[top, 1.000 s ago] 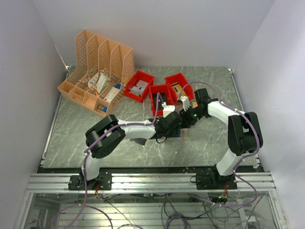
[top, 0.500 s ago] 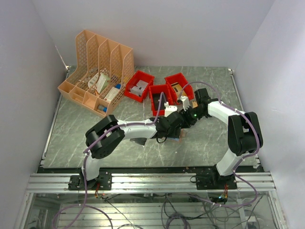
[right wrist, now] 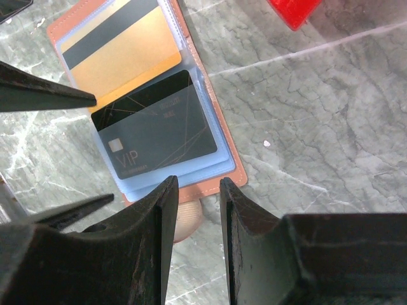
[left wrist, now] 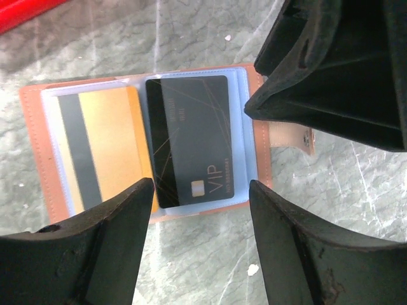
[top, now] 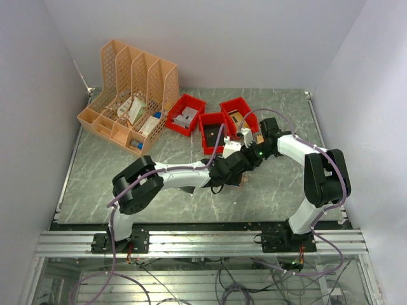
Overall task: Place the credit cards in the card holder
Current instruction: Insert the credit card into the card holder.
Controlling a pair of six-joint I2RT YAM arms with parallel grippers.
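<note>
The salmon-pink card holder (left wrist: pixel 262 152) lies open and flat on the marble table. A gold card (left wrist: pixel 108 149) with a dark stripe sits in its left sleeve. A black VIP card (left wrist: pixel 191 136) sits in the clear blue sleeve beside it. My left gripper (left wrist: pixel 200 184) hovers open over the holder's near edge, with nothing between its fingers. My right gripper (right wrist: pixel 198 181) stands narrowly open at the holder's (right wrist: pixel 226 152) tab edge, its jaws empty. The round snap tab (right wrist: pixel 187 219) pokes out beside one finger. From above, both grippers (top: pixel 232 166) (top: pixel 249 155) hide most of the holder.
Three red bins (top: pixel 213 130) stand just behind the grippers. An orange lattice file rack (top: pixel 130 95) with small items is at the back left. Bare marble (top: pixel 95 171) lies left of the arms.
My left gripper has turned slightly over the open holder. The right arm has stayed where it was.
</note>
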